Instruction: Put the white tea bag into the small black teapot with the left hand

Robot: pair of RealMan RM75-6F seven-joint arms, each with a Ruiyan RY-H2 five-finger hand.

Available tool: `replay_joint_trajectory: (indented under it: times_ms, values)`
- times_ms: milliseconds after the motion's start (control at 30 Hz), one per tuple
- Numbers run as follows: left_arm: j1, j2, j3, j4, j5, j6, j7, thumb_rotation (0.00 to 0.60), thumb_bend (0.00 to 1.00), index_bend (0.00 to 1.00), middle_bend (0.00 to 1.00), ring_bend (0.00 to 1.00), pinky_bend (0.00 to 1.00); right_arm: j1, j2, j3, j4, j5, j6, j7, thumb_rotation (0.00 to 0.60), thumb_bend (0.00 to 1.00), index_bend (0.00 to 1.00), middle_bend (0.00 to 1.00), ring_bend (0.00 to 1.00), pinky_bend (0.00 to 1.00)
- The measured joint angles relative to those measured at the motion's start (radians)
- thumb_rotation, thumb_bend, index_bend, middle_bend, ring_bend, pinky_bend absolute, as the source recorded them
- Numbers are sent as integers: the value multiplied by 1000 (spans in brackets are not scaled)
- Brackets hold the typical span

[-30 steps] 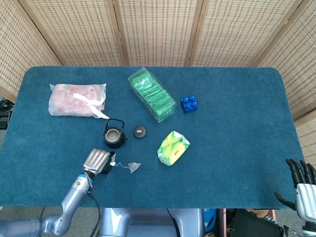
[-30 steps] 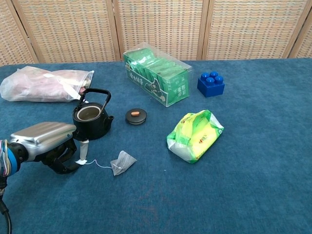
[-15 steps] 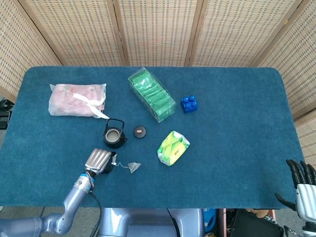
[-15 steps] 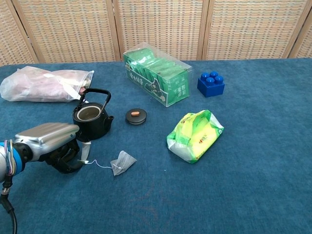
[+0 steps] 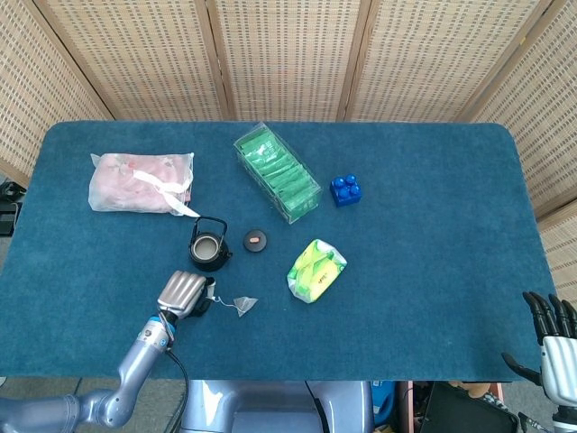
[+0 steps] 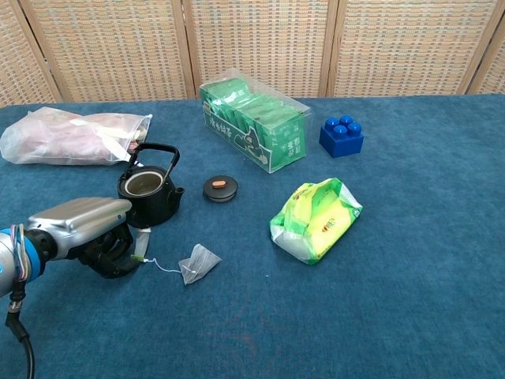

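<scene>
The white tea bag (image 6: 197,262) (image 5: 244,305) lies on the blue cloth, its string running left to a paper tag (image 6: 141,245). My left hand (image 6: 85,230) (image 5: 182,293) sits low at the front left with its fingers curled around that tag, which stands upright in them. Just behind the hand stands the small black teapot (image 6: 147,193) (image 5: 208,246), open at the top with its handle raised. Its round lid (image 6: 220,188) lies on the cloth to its right. Off the table's front right corner, my right hand (image 5: 551,346) has its fingers spread and holds nothing.
A clear box of green packets (image 6: 254,124) stands behind the lid, and a blue toy brick (image 6: 342,136) sits to its right. A green and yellow pouch (image 6: 316,219) lies right of the tea bag. A pink plastic bag (image 6: 71,136) lies at the back left.
My left hand has edged a little to the right, toward the tea bag, with the tag still in its fingers. The tea bag and teapot have not moved.
</scene>
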Motion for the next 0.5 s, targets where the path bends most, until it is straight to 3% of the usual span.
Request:
replay_joint_trajectory:
  times_ms: [267,500]
  values:
    - [6,31,-8,-42,26,23,-35,600,444,657,829,734,708,1,-1,1,0,-2,0,0,600,85,115,193,34,100]
    - [17,119,-33,-159,81,55,-127,600,444,657,829,734,708,8,-3,3,4,-4,-8,6,600,85,115,193,34,100]
